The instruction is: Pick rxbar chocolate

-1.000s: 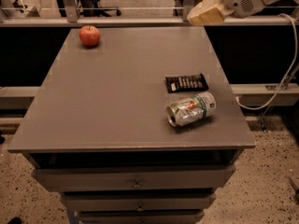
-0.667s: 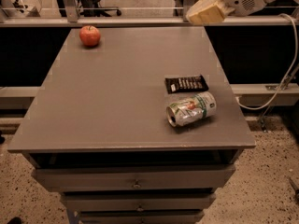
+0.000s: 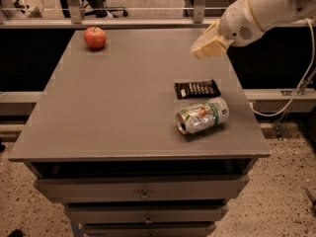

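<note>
The rxbar chocolate (image 3: 197, 89) is a flat black bar with pale lettering, lying on the right part of the grey table (image 3: 123, 102). A dented silver-green can (image 3: 202, 115) lies on its side just in front of it, almost touching. My gripper (image 3: 207, 44) hangs above the table's far right part, behind and above the bar, with a clear gap to it. It holds nothing that I can see.
A red apple (image 3: 95, 37) sits at the table's far left corner. Drawers (image 3: 143, 189) are below the table top. A rail and chair legs stand behind the table. A cable hangs at the right.
My gripper has come down and towards the left, nearer to the table and the bar. The bar, can and apple have not moved.
</note>
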`<state>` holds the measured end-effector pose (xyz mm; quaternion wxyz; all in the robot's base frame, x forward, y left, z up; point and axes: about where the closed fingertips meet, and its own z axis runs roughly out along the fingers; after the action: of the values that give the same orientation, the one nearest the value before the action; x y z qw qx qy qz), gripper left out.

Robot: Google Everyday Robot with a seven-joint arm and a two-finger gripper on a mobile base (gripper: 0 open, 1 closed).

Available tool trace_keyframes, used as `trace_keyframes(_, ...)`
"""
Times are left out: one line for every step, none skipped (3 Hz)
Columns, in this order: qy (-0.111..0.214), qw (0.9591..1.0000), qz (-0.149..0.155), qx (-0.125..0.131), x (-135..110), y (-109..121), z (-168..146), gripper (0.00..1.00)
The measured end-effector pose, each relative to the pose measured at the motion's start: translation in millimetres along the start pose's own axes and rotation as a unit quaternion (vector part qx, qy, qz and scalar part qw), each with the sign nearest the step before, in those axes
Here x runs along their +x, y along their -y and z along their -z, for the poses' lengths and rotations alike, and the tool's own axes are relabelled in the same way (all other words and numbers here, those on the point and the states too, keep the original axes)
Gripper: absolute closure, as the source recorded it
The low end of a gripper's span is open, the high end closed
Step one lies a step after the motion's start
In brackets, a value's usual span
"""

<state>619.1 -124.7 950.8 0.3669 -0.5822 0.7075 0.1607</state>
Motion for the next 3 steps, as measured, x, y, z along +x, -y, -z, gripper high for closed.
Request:
trace_keyframes(-0.038, 0.9989, -0.018, -0.023, 22, -8, -27, 0.12)
trace_keyframes(-0.066, 0.9970, -0.026, -0.032, 38, -13, -46, 0.00)
trace_keyframes(-0.083, 0.9952, -0.038, -0.034, 55, -14, -63, 0.00)
